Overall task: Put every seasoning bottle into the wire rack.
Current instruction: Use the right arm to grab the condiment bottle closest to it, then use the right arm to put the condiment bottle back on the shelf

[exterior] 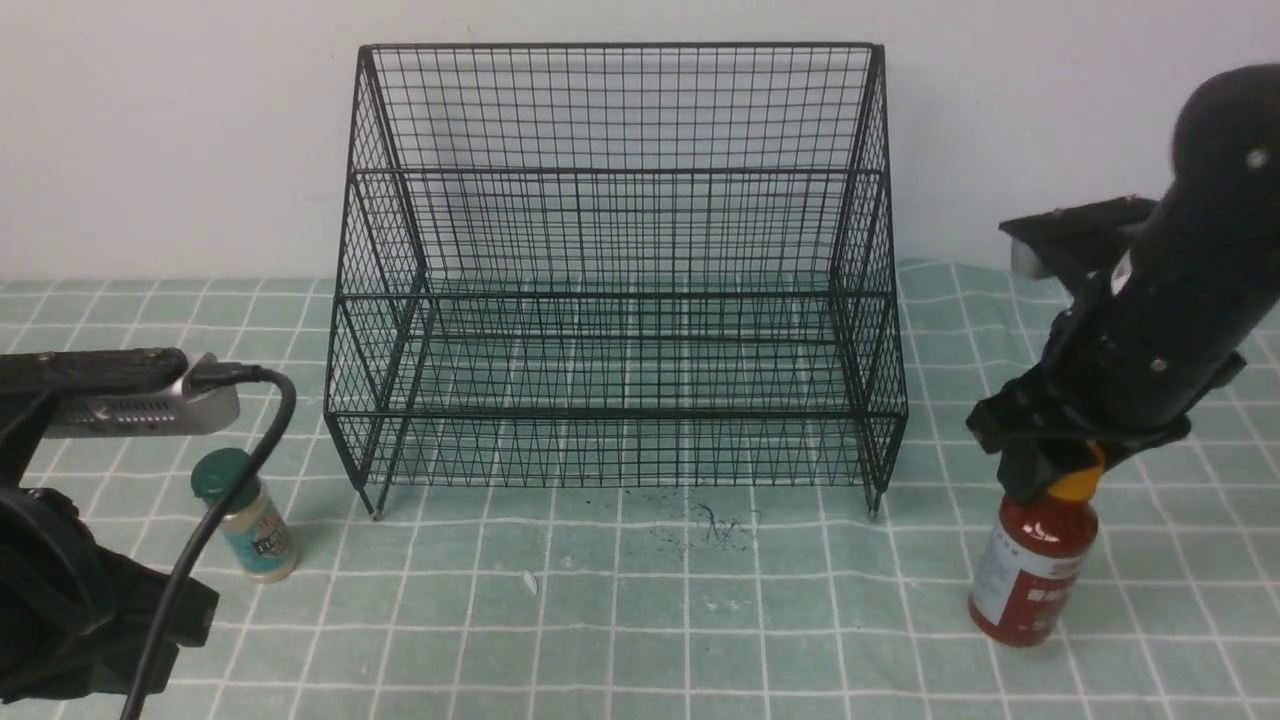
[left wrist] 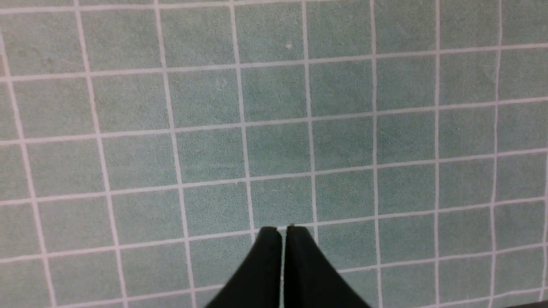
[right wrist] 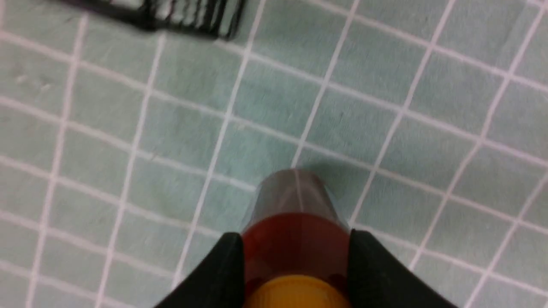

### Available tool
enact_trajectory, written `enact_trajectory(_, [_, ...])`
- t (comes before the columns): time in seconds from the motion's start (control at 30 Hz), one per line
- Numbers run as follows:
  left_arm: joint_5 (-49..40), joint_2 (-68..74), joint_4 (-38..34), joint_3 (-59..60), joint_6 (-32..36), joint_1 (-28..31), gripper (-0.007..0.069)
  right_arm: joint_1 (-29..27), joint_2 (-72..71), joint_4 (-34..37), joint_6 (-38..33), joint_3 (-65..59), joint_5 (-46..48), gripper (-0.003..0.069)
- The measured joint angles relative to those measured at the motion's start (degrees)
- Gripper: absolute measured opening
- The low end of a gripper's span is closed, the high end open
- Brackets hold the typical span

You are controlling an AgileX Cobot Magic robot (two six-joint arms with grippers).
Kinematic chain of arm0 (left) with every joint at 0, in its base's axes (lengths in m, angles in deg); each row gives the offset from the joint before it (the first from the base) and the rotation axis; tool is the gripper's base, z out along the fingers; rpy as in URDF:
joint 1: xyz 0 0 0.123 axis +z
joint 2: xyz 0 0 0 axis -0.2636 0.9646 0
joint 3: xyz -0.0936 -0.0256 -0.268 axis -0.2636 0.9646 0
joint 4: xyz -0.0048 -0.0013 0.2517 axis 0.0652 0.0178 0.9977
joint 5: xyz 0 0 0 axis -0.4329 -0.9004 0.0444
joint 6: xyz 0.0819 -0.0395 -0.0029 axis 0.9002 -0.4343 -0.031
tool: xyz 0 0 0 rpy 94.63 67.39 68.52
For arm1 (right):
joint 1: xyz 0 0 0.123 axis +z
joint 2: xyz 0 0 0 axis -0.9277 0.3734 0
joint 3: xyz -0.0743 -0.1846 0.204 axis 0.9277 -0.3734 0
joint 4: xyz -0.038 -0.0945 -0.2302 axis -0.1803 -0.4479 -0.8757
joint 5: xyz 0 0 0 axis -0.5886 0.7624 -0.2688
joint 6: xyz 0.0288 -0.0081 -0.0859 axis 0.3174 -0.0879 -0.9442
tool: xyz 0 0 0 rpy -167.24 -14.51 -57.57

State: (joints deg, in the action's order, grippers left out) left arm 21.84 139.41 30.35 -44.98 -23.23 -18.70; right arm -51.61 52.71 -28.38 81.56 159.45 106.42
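The red sauce bottle [exterior: 1030, 570] with a yellow cap is held just above the checked cloth at the right, leaning slightly. My right gripper [exterior: 1045, 478] has closed on its top. In the right wrist view the two black fingers of the right gripper [right wrist: 295, 237] press against both sides of the bottle [right wrist: 294, 201] just below the cap. The small shaker [exterior: 250, 520] with a green cap stands at the left, to the left of the rack. The black wire rack [exterior: 615, 413] stands in the middle at the back, with nothing in it. My left gripper [left wrist: 282, 231] is shut and holds nothing above bare cloth.
The left arm [exterior: 60, 590] and its cable [exterior: 200, 540] lie low at the front left, close to the shaker. A white wall rises right behind the rack. Dark specks [exterior: 715, 525] mark the cloth in front of the rack.
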Motion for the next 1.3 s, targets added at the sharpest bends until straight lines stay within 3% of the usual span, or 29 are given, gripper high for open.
enact_trajectory(0.2, [1.2,0.0,0.0,0.0,0.0,0.0,-0.0006,5.8,-8.8,1.5,-1.4,5.5,2.0,0.0290])
enact_trajectory(0.43, [1.2,0.0,0.0,0.0,0.0,0.0,-0.0006,12.6,-1.1,2.5,-1.7,22.9,2.7,0.0290])
enact_trajectory(0.7, [1.0,0.0,0.0,0.0,0.7,0.0,-0.0006,12.7,15.2,-0.8,-1.7,38.1,2.5,0.0290])
enact_trajectory(1.23, [1.3,0.0,0.0,0.0,1.6,0.0,-0.0006,12.7,27.3,-0.1,0.4,39.5,2.0,0.0292])
enact_trajectory(1.3, [2.4,-0.1,0.2,0.0,1.6,0.0,-0.0006,12.7,27.3,-0.1,1.6,39.6,2.0,0.0331])
